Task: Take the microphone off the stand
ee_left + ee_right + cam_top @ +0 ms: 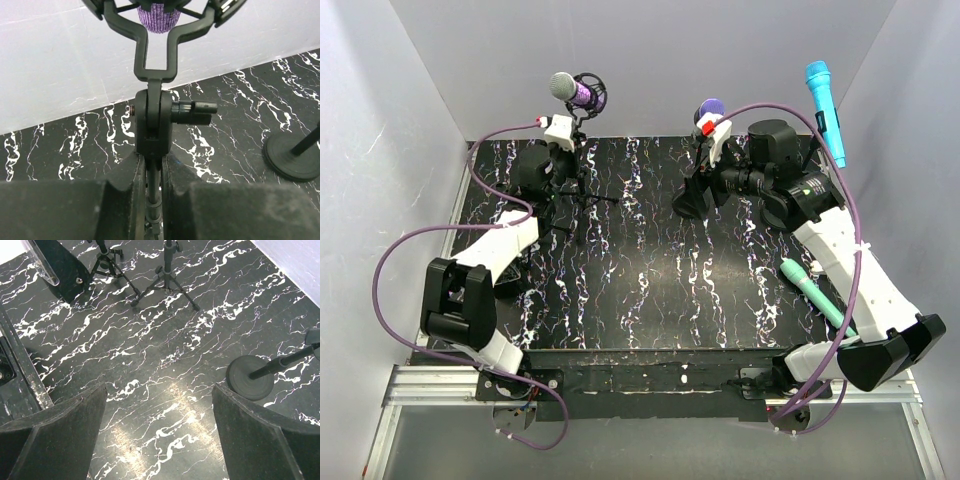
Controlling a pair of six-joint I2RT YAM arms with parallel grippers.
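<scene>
One microphone (578, 92) points its head left atop the stand (152, 125); left end effector (152, 167) clamps that stand, right end effector (159, 397) gapes.

Microphones: four. Grey-headed microphone (572, 90) at 11 o'clock, purple-headed microphone (710, 107) at 1 o'clock, blue microphone (825, 105) at 2 o'clock, teal microphone (810, 288) at 4 o'clock.
Stands: four. One tripod stand (104, 261), a second tripod stand (167, 275), two round-base stands (250, 377).

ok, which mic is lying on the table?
The teal microphone beside the right arm; the grey-headed purple microphone and the other purple microphone are mounted.
</scene>
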